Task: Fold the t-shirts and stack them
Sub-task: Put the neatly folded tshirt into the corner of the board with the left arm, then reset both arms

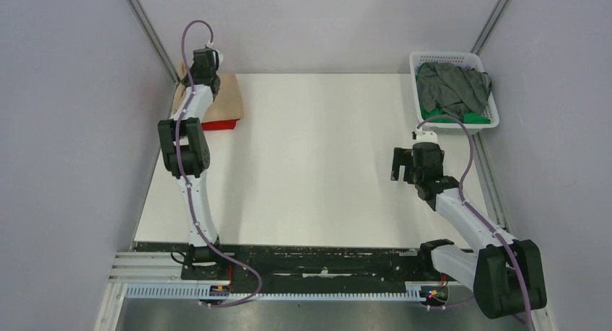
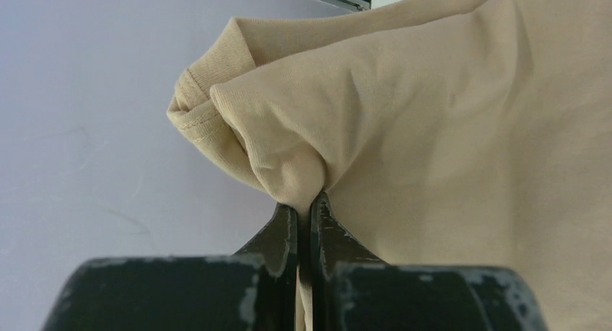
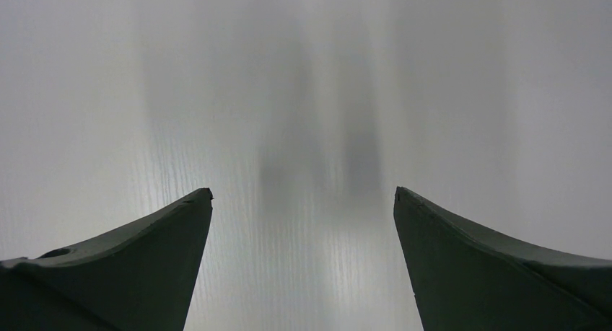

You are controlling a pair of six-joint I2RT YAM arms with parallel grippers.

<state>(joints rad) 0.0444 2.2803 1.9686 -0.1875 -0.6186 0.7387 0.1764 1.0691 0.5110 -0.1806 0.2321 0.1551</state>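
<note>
Beige t-shirt (image 2: 447, 129) on red t-shirt (image 1: 220, 125), left jaws pinching its edge; right jaws wide, empty. Grey t-shirt (image 1: 453, 86), green t-shirt (image 1: 478, 119) unfolded in basket (image 1: 446, 55).

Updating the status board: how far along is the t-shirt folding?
Done: the red t-shirt looks folded at the far-left corner, with the beige t-shirt on top. In hand: the left gripper, jaws shut, pinches the beige fabric. Left: the grey t-shirt and green t-shirt lie crumpled in the basket; the right gripper hangs open over the table.
</note>
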